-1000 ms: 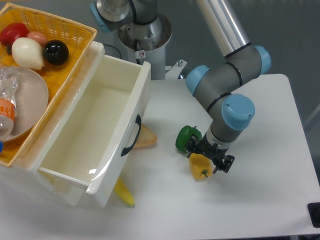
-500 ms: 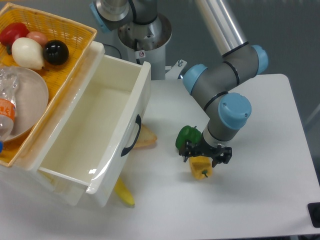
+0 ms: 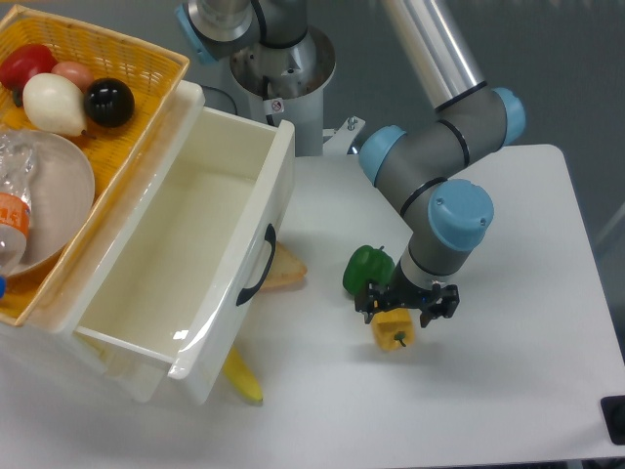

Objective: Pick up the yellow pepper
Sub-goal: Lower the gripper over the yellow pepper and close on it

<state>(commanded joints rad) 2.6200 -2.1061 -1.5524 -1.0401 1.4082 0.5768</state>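
gripper (image 3: 405, 304): jaws are set above the yellow pepper (image 3: 393, 330), open | pepper sits below them | green pepper (image 3: 366, 269) just beside: a firm, centred squeeze is advised before lifting

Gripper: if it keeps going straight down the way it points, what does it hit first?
The yellow pepper, directly under the gripper; its fingers are still above the pepper's top. Below that, the table.

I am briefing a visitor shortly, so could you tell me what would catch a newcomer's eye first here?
First the gripper, down over the yellow pepper near the middle of the white table, with the green pepper just to its left. Next, the big open white drawer on the left, and the yellow basket of play food behind it.
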